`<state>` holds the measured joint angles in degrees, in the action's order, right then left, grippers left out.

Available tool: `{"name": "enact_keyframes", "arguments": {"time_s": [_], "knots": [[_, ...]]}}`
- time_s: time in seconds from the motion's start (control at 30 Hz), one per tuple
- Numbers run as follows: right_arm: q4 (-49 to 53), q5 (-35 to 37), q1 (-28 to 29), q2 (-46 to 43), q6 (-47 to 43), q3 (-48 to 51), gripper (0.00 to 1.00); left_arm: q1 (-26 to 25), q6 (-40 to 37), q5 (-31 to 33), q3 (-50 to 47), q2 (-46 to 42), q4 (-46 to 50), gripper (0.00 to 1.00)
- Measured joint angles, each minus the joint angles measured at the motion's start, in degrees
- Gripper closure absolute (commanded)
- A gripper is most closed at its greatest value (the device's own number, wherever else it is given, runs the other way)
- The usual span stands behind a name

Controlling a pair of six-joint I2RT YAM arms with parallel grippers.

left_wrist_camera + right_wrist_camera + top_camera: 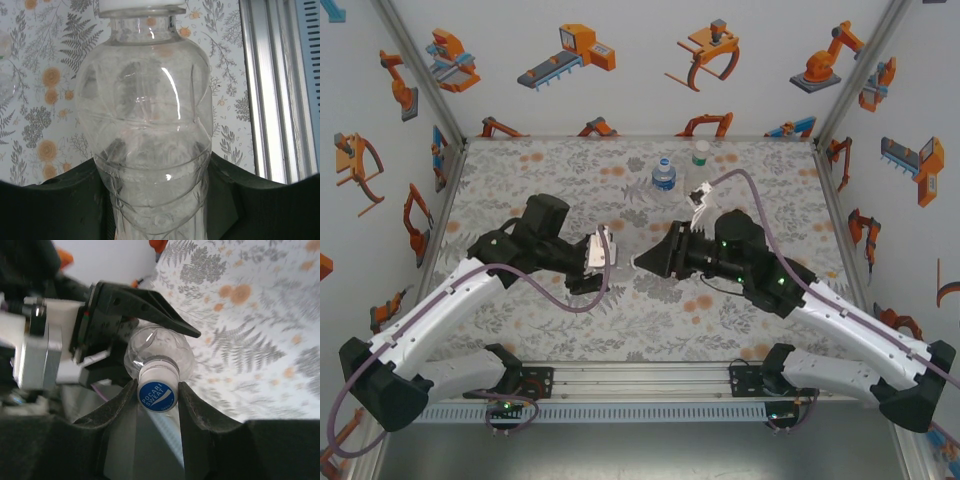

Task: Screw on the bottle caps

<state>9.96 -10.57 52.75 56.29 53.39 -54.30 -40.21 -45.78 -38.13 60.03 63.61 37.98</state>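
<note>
In the top view, the two arms reach in from the bottom corners and their heads meet tip to tip at the centre of the flowered mat (560,320). The left gripper (612,256) and the right gripper (640,262) nearly touch; what lies between them is too small to make out here. Above them, towards the back of the mat, the blue-labelled bottle (664,176) stands upright, and the green-and-white-capped bottle (700,154) stands upright just to its upper right. Robot-patterned walls (620,60) close in the back and sides.

In the left wrist view, the clear unlabelled bottle (150,115) takes up the middle of the frame, with its neck at the top edge, where the white rim of the cap (142,5) shows. The left gripper (160,205) is clamped on the bottle's lower body, with a dark finger on each side at the bottom of the frame. A metal rail (265,90) runs down the right edge.

In the right wrist view, the right gripper (157,390) pinches the cap (157,395), a white cap whose blue top reads POCARI SWEAT, at centre frame, with one finger touching each side. The cap sits on the neck of the clear bottle (160,351) just above it. The left gripper's black fingers (150,310) grip that bottle from the upper left.
</note>
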Motion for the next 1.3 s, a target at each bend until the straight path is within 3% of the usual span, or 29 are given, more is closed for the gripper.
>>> {"name": "enact_keyframes", "arguments": {"time_s": [0.13,0.23,0.47,0.6,0.93,1.13,1.3], "knots": [[-3.5,1.2,-0.7,0.2,16.4,4.4,0.97,0.5,0.7,1.7,-1.7,0.0,-0.6,1.00],[-5.9,1.2,-1.4,0.3,24.0,6.6,0.92,0.6,0.8,3.0,-1.8,0.3,-0.7,1.00],[-4.9,1.4,-2.1,0.5,28.7,6.1,0.59,0.6,0.9,3.8,-2.4,0.3,-2.7,1.00],[-2.5,1.3,-2.4,1.0,27.5,3.5,0.52,0.2,0.9,1.6,-2.6,0.3,-6.8,1.00],[0.6,1.5,-2.9,1.4,22.8,0.5,0.47,0.1,1.0,-0.4,-2.7,0.3,-10.1,1.00],[7.6,2.9,-3.8,2.0,11.6,-6.5,0.46,0.1,0.9,-1.9,-2.7,0.2,-11.0,1.00],[12.3,2.7,-5.1,2.1,-2.9,-13.6,0.47,0.1,0.9,-2.3,-2.7,0.2,-11.0,1.00]]}}
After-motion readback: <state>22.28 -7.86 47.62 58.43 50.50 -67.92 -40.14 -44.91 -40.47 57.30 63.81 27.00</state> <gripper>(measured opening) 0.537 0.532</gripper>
